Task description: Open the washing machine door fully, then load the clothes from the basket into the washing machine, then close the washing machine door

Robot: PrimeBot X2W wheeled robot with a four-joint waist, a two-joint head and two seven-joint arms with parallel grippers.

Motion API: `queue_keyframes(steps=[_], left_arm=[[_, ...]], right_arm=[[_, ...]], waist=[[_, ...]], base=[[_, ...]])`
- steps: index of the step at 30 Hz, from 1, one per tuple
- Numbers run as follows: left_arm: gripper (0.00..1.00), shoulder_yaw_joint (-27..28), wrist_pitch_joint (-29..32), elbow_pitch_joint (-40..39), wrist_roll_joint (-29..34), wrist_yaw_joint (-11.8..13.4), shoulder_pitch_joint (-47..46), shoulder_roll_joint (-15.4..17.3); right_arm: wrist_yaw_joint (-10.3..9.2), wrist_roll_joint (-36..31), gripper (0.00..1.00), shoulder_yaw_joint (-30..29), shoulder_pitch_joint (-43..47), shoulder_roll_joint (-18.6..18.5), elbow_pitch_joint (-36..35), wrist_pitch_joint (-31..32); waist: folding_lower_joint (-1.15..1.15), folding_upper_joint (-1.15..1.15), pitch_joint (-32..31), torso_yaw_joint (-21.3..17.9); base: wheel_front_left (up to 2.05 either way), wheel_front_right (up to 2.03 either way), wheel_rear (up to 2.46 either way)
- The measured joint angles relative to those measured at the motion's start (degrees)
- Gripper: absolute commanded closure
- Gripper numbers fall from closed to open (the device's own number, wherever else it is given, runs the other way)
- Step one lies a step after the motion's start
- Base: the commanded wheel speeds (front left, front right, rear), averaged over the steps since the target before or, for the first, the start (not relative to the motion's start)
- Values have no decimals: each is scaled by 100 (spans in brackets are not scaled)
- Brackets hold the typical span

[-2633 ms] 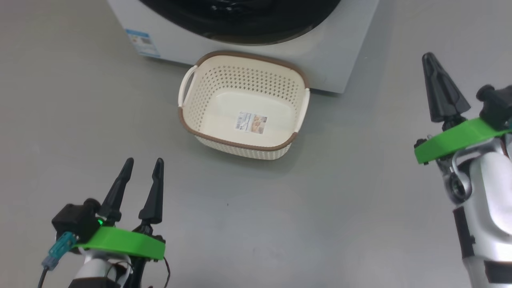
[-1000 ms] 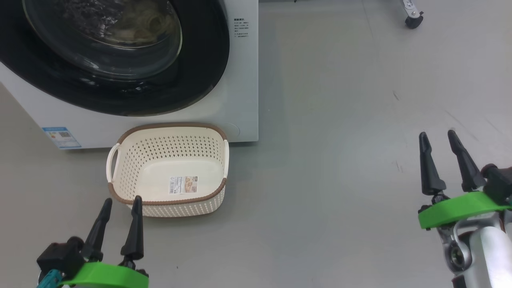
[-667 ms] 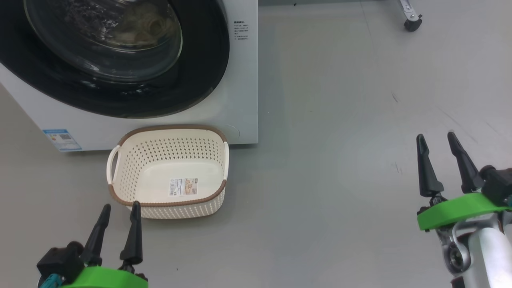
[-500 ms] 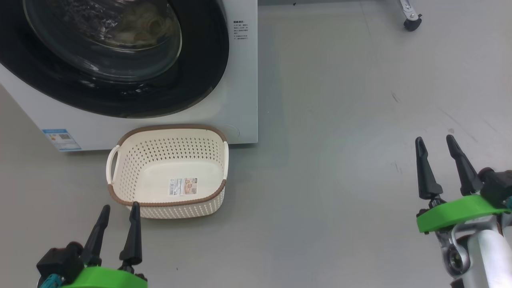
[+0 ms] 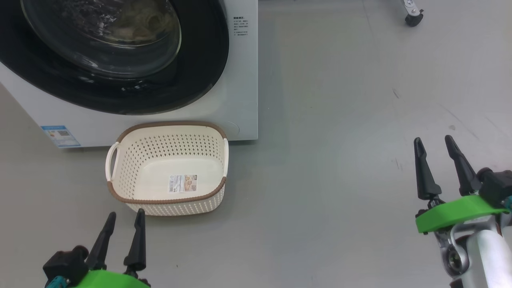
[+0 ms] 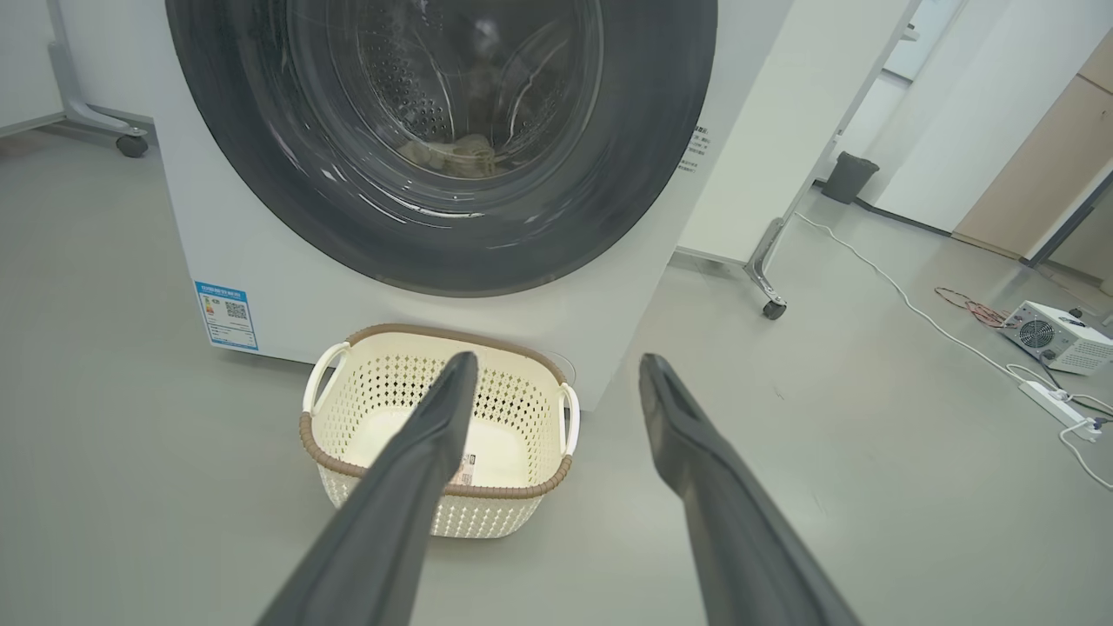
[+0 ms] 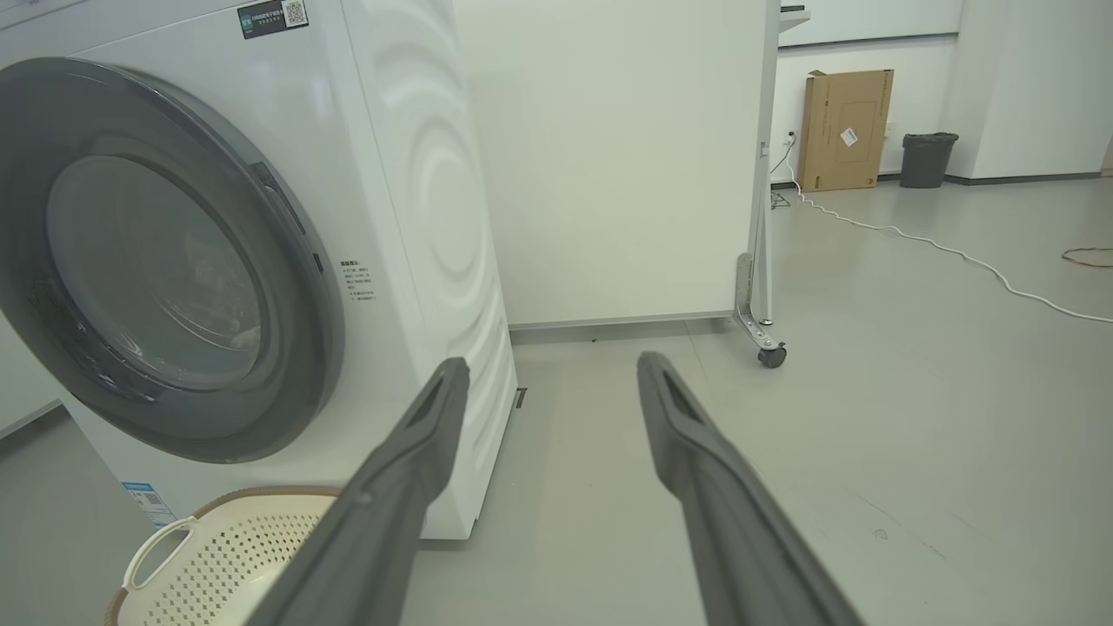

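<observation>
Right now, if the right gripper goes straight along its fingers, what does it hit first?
The right gripper is open; way looks free, then the white partition just beside the washing machine. Depth unclear.

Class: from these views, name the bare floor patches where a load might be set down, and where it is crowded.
The widest free patch is the grey floor between the washing machine, the basket and the right gripper. A smaller strip lies left of the basket, below the blue sticker. Crowded: the basket close before the washing machine's front.

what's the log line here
washing machine door shut | clothes inside | basket empty | left gripper open, empty | right gripper open, empty
</observation>
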Motion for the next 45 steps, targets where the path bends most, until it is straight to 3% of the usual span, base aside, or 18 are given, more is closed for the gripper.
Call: queue_keyframes(steps=[45], left_arm=[[0,94,-1,-104,-190,0,4,35]], right_arm=[[0,134,0,51,-3,0,119,0]], waist=[[0,0,-39,-50]], base=[[0,0,0]])
